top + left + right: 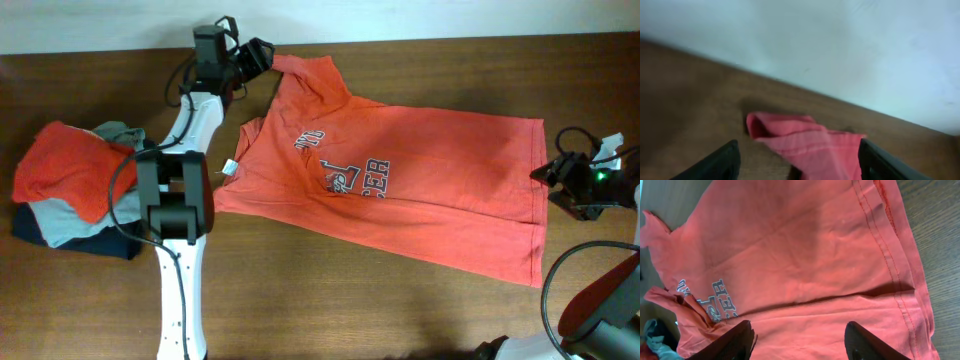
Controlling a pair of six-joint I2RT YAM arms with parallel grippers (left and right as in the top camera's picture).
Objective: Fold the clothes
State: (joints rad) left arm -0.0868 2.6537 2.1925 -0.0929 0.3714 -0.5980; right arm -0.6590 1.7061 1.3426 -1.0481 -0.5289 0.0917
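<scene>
Left gripper sits at the far edge of the table, fingers spread either side of the sleeve and not yet nipping it, placed there, I judge, to take that corner for the first fold; the pile of smaller pieces lies well apart at the left end, out of the way. Across the middle the orange-red T-shirt lies flat, print up, neck toward the left arm. Over its hem hangs the right gripper, jaws wide with nothing pinched, positioned, I think, to lift that end.
</scene>
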